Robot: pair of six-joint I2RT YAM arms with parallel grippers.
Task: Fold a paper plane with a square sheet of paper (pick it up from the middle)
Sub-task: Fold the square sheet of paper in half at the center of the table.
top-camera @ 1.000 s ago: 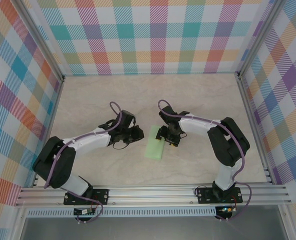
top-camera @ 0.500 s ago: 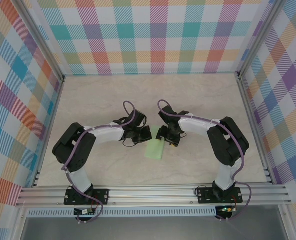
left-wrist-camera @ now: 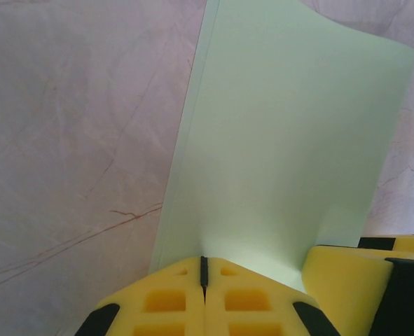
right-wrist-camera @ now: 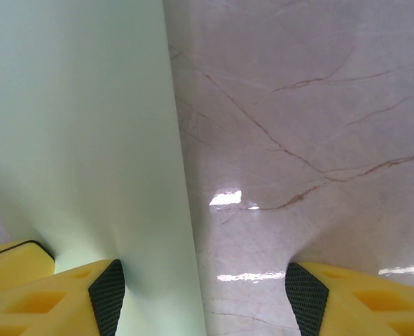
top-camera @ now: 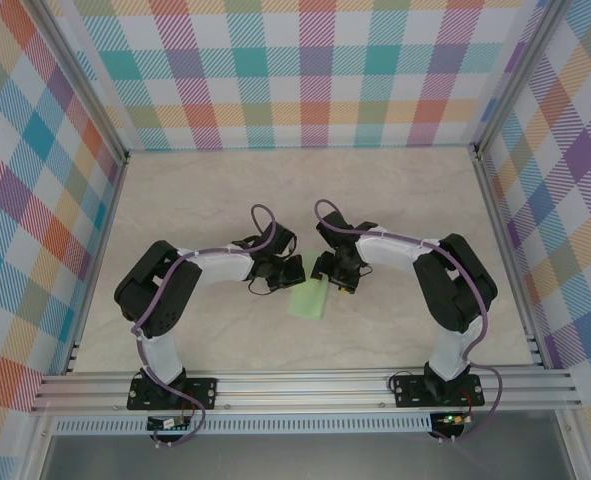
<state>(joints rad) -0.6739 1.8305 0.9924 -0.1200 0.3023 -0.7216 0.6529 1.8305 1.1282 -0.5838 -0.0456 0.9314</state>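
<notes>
the square sheet of paper (top-camera: 309,299) lies about midway between the left and right edges of the table (top-camera: 205,200), somewhat nearer its near edge, between the two arms. the left gripper (top-camera: 291,272) sits at the sheet's far left corner. in the left wrist view its yellow pads (left-wrist-camera: 171,301) are pressed flat together, and the pale-green paper (left-wrist-camera: 284,140) runs into the seam between them, so it looks pinched there. the right gripper (top-camera: 333,283) is at the sheet's far right corner with its jaws wide apart. in the right wrist view one finger (right-wrist-camera: 59,297) rests on the paper (right-wrist-camera: 73,126) and the other stands over bare table beside the sheet's edge.
</notes>
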